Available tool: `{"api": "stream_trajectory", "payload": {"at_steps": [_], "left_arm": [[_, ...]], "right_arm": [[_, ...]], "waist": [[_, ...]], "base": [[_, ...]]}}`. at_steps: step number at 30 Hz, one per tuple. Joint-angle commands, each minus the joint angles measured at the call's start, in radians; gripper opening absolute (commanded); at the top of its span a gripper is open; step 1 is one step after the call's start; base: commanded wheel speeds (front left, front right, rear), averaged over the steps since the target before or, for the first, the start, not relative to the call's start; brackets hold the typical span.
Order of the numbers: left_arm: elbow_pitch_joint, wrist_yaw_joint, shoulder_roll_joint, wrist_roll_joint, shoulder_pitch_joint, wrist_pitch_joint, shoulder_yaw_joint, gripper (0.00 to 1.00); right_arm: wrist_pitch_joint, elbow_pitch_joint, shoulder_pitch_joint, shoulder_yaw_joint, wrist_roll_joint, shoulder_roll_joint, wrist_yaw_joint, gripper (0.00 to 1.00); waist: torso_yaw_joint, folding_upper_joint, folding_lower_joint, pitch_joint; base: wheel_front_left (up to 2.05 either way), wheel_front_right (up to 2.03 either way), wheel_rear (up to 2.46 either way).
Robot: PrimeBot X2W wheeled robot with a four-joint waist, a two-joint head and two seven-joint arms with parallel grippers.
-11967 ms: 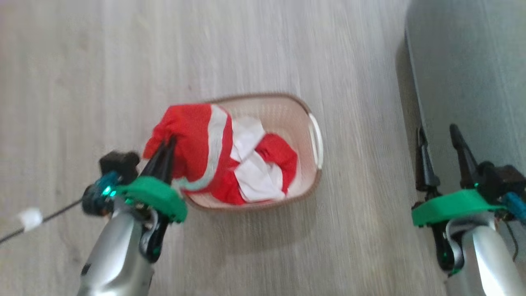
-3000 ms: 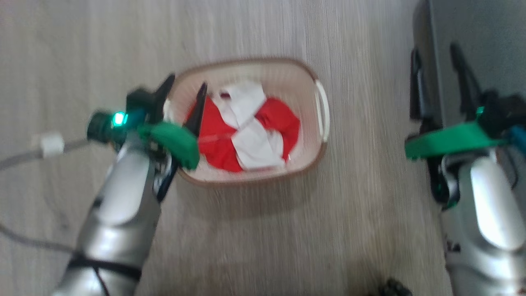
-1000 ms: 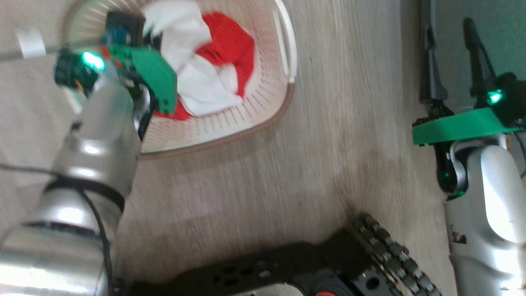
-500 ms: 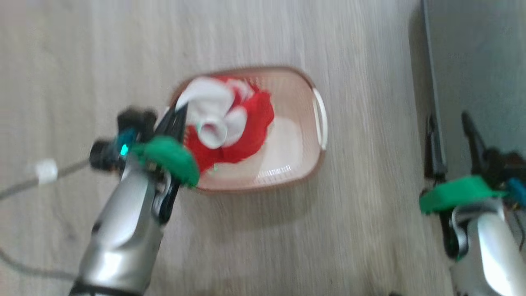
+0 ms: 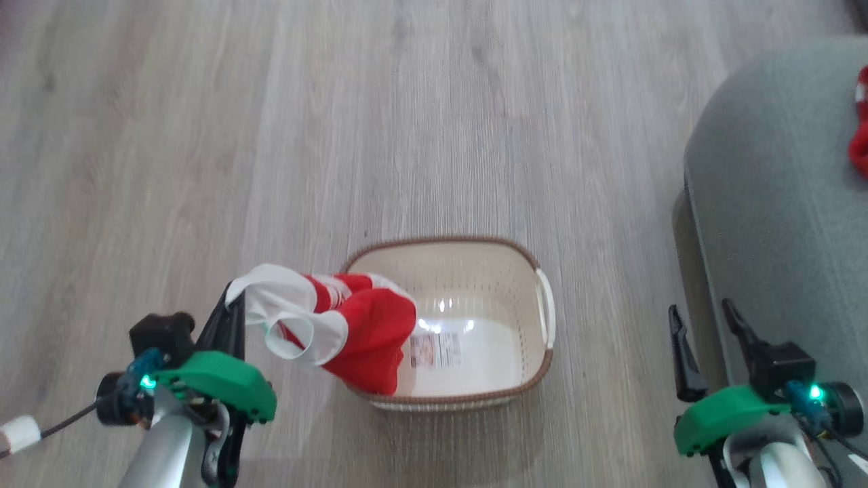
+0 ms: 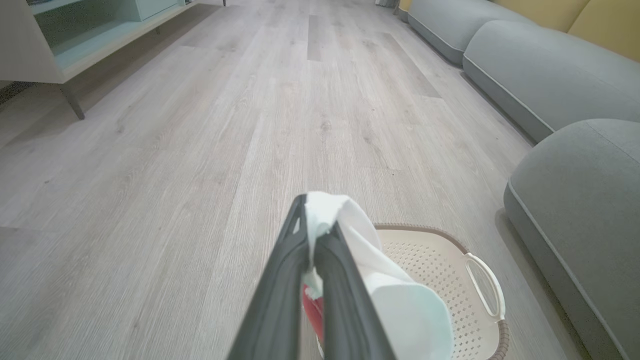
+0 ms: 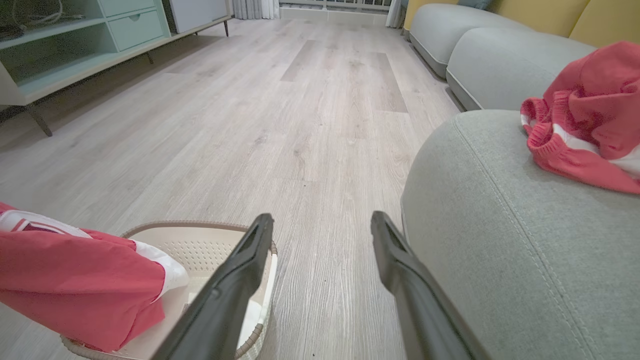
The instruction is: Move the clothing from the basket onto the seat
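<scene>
- Half a second back the clothing [image 5: 339, 325] lay bundled in the basket [image 5: 536, 271]. Now it hangs lifted over the basket's left end, and the paper label [image 5: 436, 349] on the basket's bottom shows bare.
- It dangles as a loose bunch, white part uppermost and red folds sagging. I cannot tell whether the lowest fold clears the brown rim.
- The left gripper [image 5: 227, 317] has its fingers pressed together on a thin white edge of the garment, seen plainly from its wrist [image 6: 310, 215].
- That basket sits on the wooden floor [image 5: 339, 102], with the seat [image 5: 766, 203] well apart on the right.
- The right gripper [image 5: 698, 310] hangs between basket and seat, fingers spread and holding nothing.
- On the far right of the seat lies a second red garment [image 7: 590, 115].
- To my eye the lift is done and the carry to the right comes next.
- Risk: so small a pinch may slip if the arm swings fast, dropping the garment on the floor.
- Risk: a trailing fold could catch the rim and drag or tip the light basket.
- Risk: the hanging fabric might brush the right gripper's fingers on the way across and be pulled loose.
</scene>
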Motion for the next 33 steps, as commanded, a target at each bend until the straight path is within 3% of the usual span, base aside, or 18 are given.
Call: {"api": "stream_trajectory", "payload": {"at_steps": [1,9,33], "left_arm": [[-0.046,0.009,0.026,-0.007,-0.018,-0.010,0.044,0.00],[-0.090,0.028,0.025,-0.018,0.037,0.000,0.045,0.00],[-0.158,0.052,0.043,-0.031,0.071,0.026,0.034,0.00]], "right_arm": [[-0.006,-0.023,-0.005,0.030,-0.008,-0.005,0.000,1.00],[-0.006,-0.017,0.022,0.040,-0.006,-0.005,0.000,1.00],[-0.006,-0.013,0.024,0.061,0.013,-0.005,0.000,1.00]], "waist": [[0.005,-0.0001,0.0002,-0.049],[0.007,-0.0001,0.0002,-0.098],[0.003,-0.0001,0.0002,-0.099]], "base": [[0.00,0.00,0.00],[0.00,0.00,0.00],[0.00,0.00,0.00]]}}
